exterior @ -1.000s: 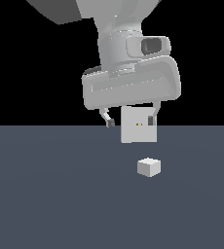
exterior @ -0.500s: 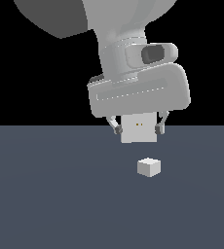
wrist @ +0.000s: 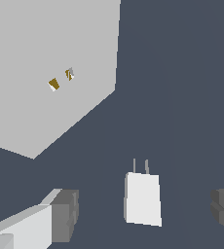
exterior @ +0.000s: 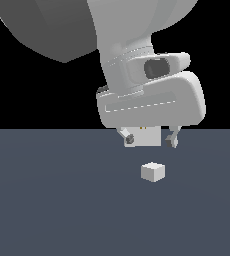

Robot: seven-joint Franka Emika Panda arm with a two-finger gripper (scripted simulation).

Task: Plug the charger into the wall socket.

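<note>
Fingers spread wide, the gripper (exterior: pixel 151 139) hangs above the small off-white cube charger (exterior: pixel 153 172), its bulk hiding most of the flat white square wall socket (exterior: pixel 146 136).

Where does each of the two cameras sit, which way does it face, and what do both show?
Exterior view: off the arm, low, facing the gripper and charger; the wall socket stands largely hidden behind the gripper.
Wrist view: on the wrist, looking past both fingers at the charger lying between them, untouched.
Shared: gripper, charger, wall socket.
</note>
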